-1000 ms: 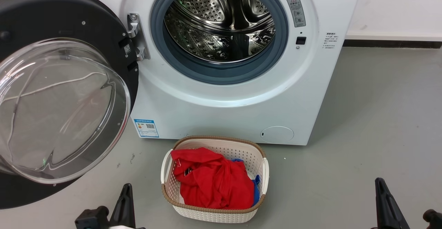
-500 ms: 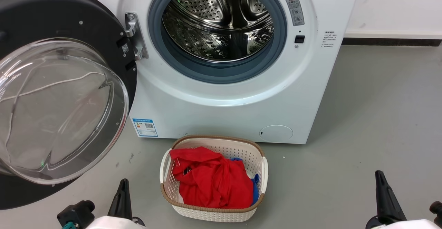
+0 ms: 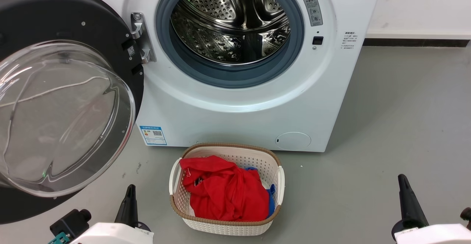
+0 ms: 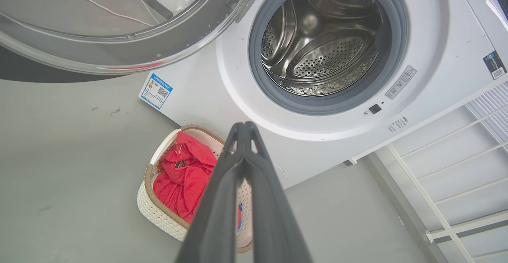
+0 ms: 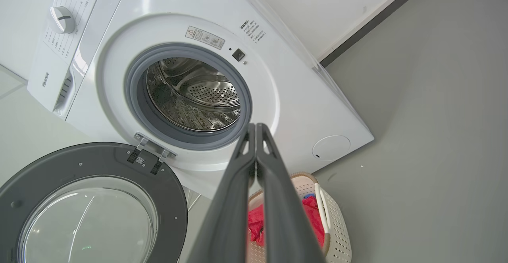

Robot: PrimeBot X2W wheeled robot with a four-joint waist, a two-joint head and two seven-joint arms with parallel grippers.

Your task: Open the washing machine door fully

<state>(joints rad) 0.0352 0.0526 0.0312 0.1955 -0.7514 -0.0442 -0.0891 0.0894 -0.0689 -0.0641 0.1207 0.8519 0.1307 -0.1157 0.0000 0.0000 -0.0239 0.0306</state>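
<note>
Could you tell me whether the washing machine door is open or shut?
Open: the door is swung left on its hinge, drum fully exposed.

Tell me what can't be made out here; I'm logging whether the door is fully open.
- washing machine door: left side cut off by the head view's edge, so its full swing is unclear.
- blue label sticker: print too small in the head view.
- laundry basket: its bottom hidden under the red cloth in the head view.
</note>
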